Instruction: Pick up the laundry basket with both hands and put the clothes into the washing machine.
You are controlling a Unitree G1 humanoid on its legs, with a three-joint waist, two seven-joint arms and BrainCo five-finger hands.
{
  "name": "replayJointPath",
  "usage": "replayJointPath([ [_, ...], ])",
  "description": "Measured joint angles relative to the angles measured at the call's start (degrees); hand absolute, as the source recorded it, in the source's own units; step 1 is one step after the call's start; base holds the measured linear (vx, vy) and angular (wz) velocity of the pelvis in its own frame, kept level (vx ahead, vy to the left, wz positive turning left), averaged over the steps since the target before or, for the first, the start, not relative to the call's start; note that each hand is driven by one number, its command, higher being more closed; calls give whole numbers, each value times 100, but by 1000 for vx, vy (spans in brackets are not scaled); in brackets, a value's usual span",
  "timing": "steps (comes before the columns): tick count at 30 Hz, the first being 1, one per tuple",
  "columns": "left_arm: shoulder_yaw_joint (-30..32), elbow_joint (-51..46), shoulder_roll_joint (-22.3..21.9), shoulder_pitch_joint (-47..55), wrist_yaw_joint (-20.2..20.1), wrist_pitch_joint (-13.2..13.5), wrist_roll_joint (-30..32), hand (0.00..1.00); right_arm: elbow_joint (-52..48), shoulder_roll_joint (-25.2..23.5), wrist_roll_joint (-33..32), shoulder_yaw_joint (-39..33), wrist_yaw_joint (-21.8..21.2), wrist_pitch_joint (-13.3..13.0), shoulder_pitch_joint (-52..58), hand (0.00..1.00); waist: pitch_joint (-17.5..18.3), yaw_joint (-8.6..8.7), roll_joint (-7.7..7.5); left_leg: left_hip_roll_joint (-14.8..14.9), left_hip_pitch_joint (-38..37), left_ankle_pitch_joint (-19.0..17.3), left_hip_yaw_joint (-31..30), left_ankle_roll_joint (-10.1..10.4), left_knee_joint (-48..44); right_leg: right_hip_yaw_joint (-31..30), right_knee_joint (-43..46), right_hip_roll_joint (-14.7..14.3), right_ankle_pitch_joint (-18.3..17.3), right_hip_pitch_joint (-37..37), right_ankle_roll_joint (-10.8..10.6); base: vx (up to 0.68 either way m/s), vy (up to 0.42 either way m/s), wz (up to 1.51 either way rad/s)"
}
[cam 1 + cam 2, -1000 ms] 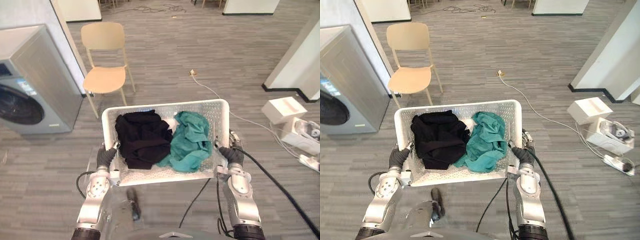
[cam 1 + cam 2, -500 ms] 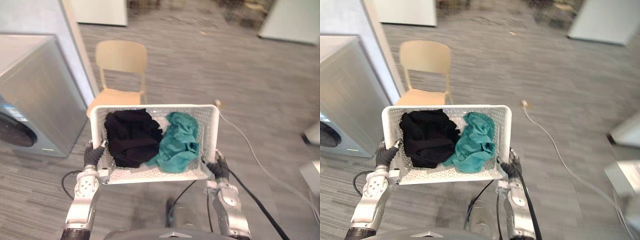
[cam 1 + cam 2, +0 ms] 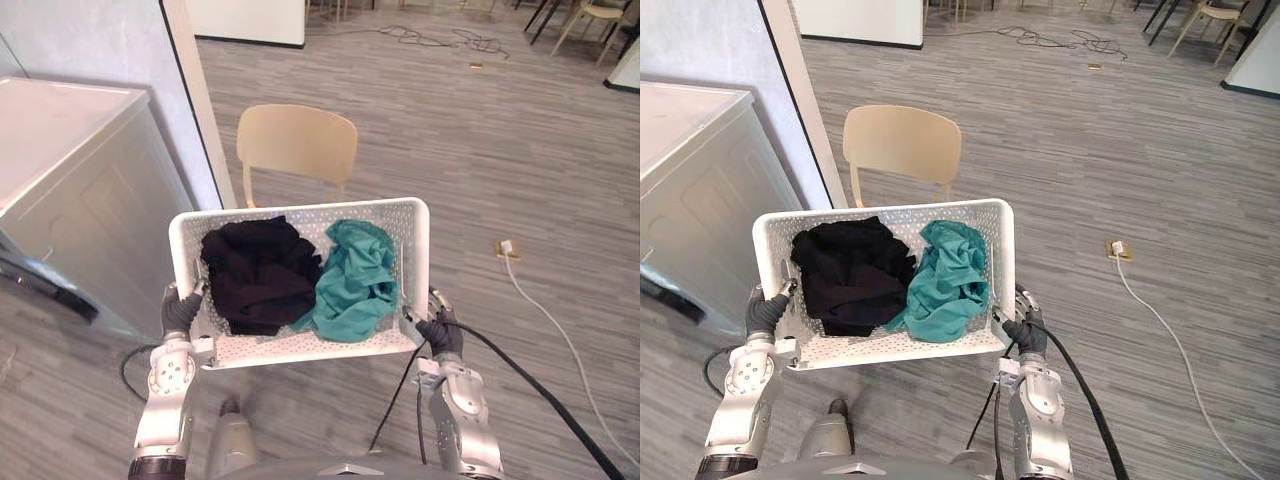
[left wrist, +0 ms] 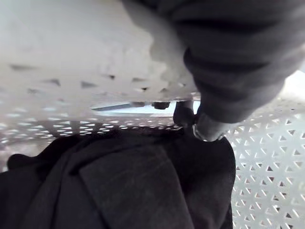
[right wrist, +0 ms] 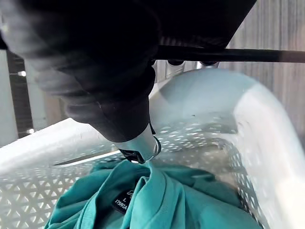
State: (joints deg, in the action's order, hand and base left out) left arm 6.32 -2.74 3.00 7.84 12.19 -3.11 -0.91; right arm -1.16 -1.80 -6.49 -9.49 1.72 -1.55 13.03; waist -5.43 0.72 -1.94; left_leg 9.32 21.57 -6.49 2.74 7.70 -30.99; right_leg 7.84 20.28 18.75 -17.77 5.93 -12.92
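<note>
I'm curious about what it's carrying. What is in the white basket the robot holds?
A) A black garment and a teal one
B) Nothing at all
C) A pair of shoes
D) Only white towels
A: the laundry basket, gripped at its ends by the left hand and right hand, holds a black garment beside a teal garment.

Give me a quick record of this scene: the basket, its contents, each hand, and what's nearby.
basket: white laundry basket, carried at both ends
contents: black garment on the left, teal garment on the right
left hand: curled on the basket's left end
right hand: curled on its right end
nearby: washing machine at left, beige chair beyond the basket
</note>
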Motion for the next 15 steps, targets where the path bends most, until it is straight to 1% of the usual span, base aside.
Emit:
replayJointPath([
  [1, 28, 2, 8, 1, -1, 0, 1, 100, -16, -48, 19, -3, -4, -4, 21, 100, 18, 29, -29, -88, 142, -220, 68, -93, -268, -35, 71, 110, 108, -53, -10, 418, 624, -15],
  [2, 41, 4, 52, 4, -3, -1, 0, 100, -6, -80, 31, 2, -15, 11, -35, 100, 0, 0, -59, -161, 194, -519, 281, -248, -481, -218, 425, 290, 412, -361, 246, 348, 527, -40],
  [3, 44, 5, 92, 41, -3, -7, 0, 100, 7, -84, 79, 43, -18, 31, -65, 100, -14, -75, -66, -225, 69, -645, 534, -439, -469, -229, 948, 509, 854, -762, 670, 411, 601, -62],
  [4, 59, 5, 92, 84, -2, -8, -1, 100, 62, -84, 185, 82, -18, 36, -115, 100, -51, -85, -47, -280, -134, -709, 682, -562, -363, -167, 1343, 651, 1178, -1016, 916, 346, 419, -54],
  [5, 105, 4, 114, 112, -2, -9, -1, 100, 156, -88, 247, 129, -17, 36, -157, 100, -114, -55, 51, -308, -355, -760, 761, -655, -227, 52, 1807, 685, 1022, -1162, 940, 346, 383, -32],
  [6, 162, 4, 119, 117, -2, -9, -1, 100, 243, -91, 247, 161, -17, 38, -173, 100, -114, -44, 49, -313, -538, -761, 804, -705, -93, 244, 2106, 652, 857, -1238, 940, 322, 318, -27],
  [7, 254, 2, 126, 119, -2, -9, -1, 100, 267, -96, 246, 247, -20, 49, -196, 100, -149, -40, 102, -356, -910, -721, 898, -778, 282, 561, 2421, 447, 545, -1351, 953, 227, 213, -26],
  [8, 302, -13, 143, 118, 1, -5, -7, 100, 247, -97, 244, 273, -38, 41, -210, 100, -183, -48, 161, -390, -1168, -659, 988, -827, 589, 718, 2445, 209, 337, -1423, 933, 308, 232, -38],
  [9, 332, -58, 144, 124, 0, 33, -10, 100, 203, -100, 244, 292, -51, 10, -235, 100, -190, -67, 188, -458, -1546, -567, 1148, -842, 1064, 1179, 2127, -258, 50, -1548, 940, 244, 145, -32],
  [10, 349, -59, 143, 124, -2, 59, -18, 100, 201, -100, 242, 300, -50, 2, -251, 100, -186, -62, 182, -478, -1629, -552, 1189, -843, 1179, 1349, 1948, -395, -21, -1594, 961, 280, 128, -29],
  [11, 380, -59, 133, 121, -3, 73, -29, 100, 201, -101, 240, 313, -51, 1, -269, 100, -179, -46, 168, -485, -1697, -548, 1223, -842, 1260, 1511, 1733, -527, -43, -1637, 991, 226, 56, -23],
  [12, 419, -56, 133, 125, -6, 75, -58, 100, 201, -101, 238, 362, -50, 0, -264, 100, -181, -21, 171, -493, -1806, -544, 1311, -834, 1346, 1685, 1204, -800, -28, -1730, 1104, 273, 19, -23],
  [13, 428, -45, 148, 124, -12, 75, -60, 100, 197, -100, 237, 390, -51, 1, -238, 100, -171, 2, 146, -517, -1831, -547, 1352, -831, 1341, 1670, 697, -980, 169, -1774, 1327, 290, -35, -6],
  [14, 419, 28, 118, 112, -45, 79, -60, 100, 197, -56, 238, 373, -50, 4, -169, 100, -185, 94, 180, -555, -1871, -564, 1295, -810, 1286, 1562, 362, -1100, 617, -1681, 1508, 257, -39, 6],
  [15, 417, 70, 44, 113, -64, 79, -60, 100, 195, -31, 237, 380, -47, 3, -133, 100, -202, 109, 240, -524, -1910, -580, 1288, -786, 1267, 1577, 240, -1146, 655, -1574, 1505, 270, -39, -9],
])
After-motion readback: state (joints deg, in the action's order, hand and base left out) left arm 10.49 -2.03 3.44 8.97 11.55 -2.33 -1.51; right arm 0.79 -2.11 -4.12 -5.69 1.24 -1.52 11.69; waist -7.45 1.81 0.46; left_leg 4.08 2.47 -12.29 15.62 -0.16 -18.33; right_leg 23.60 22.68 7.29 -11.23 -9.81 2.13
